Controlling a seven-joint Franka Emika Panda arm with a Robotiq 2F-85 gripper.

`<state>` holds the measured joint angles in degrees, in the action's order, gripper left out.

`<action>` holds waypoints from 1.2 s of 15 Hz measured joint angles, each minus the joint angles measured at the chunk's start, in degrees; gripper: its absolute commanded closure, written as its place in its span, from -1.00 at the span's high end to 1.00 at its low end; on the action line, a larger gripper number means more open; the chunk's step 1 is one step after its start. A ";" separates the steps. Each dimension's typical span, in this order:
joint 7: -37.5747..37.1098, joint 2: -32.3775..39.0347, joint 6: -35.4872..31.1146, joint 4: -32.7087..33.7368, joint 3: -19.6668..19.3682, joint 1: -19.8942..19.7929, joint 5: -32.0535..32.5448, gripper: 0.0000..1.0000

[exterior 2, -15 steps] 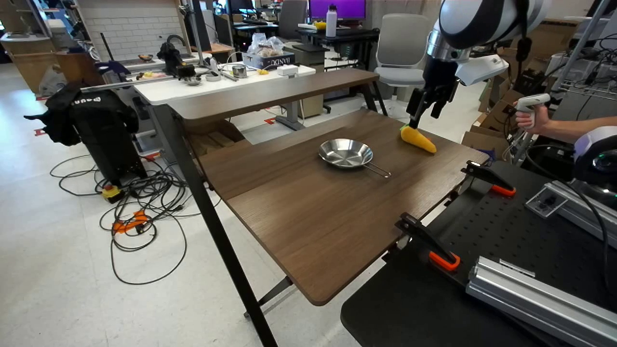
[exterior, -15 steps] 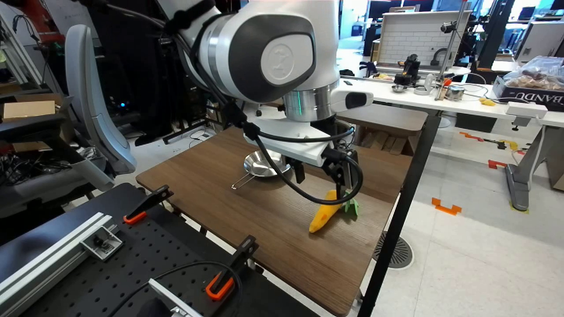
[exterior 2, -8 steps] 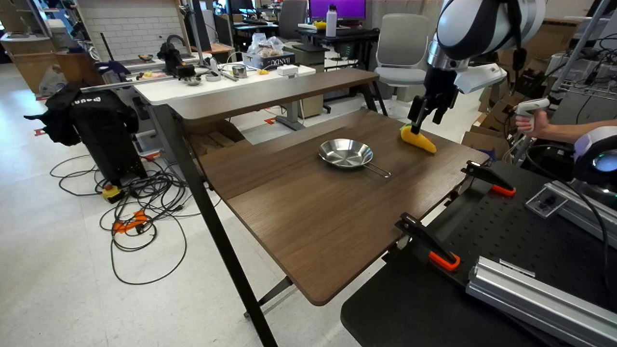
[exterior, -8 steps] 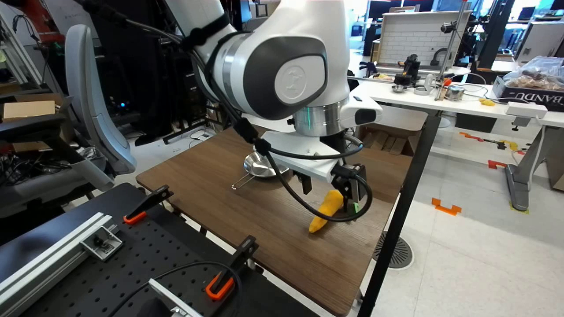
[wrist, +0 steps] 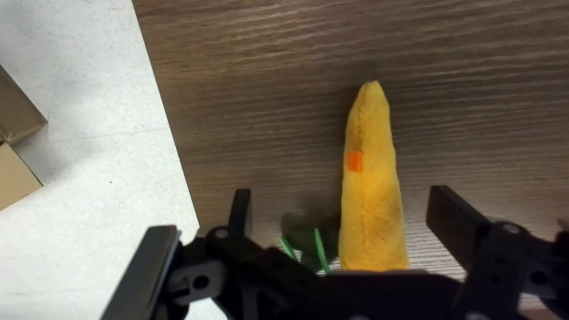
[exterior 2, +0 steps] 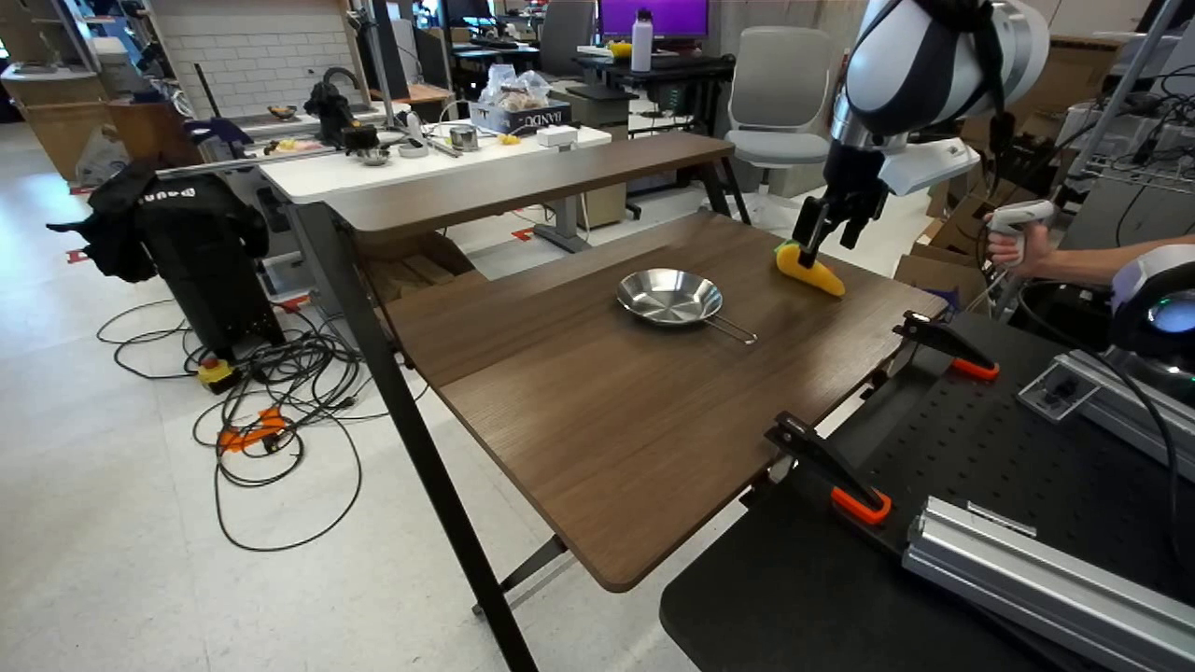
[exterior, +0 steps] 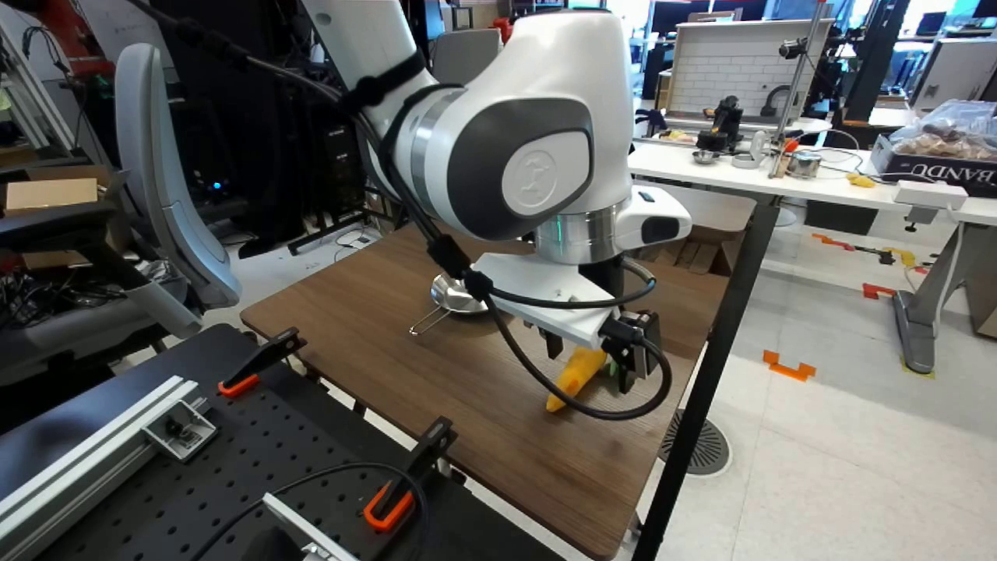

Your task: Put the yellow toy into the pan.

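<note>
The yellow toy [exterior 2: 818, 274], carrot-shaped with green leaves, lies on the wooden table; it also shows in the other views [exterior: 578, 375] [wrist: 371, 178]. My gripper [wrist: 343, 208] is open, with one finger [wrist: 240, 211] on each side of the toy's thick end. Gaps show between the toy and both fingers in the wrist view. The gripper is low over the toy in both exterior views [exterior: 589, 365] [exterior 2: 829, 245]. The leaves are partly hidden by the gripper. The silver pan [exterior 2: 667, 294] sits apart on the table; the arm partly covers it in an exterior view [exterior: 452, 296].
The wooden table [exterior 2: 597, 439] has a raised shelf [exterior 2: 560, 173] along its back. Black clamps with orange ends [exterior 2: 831, 467] hold its front edge beside a black perforated board [exterior: 257, 460]. A table edge shows beside the gripper in the wrist view. A cable loop [exterior: 607, 413] hangs from the wrist.
My gripper has come down over the toy's leafy end, its fingers now on both sides of it. It stays open. The toy and the pan have not moved.
</note>
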<state>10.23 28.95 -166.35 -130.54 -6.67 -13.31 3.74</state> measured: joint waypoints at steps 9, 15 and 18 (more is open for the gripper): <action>0.00 4.01 -3.08 1.83 1.60 -0.02 0.04 -0.16; 0.00 4.72 -4.78 1.90 2.58 -0.01 0.08 -0.97; 0.00 4.71 -4.90 2.14 2.60 -0.06 0.08 -0.98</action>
<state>10.24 33.66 -171.25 -128.41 -4.07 -13.37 3.82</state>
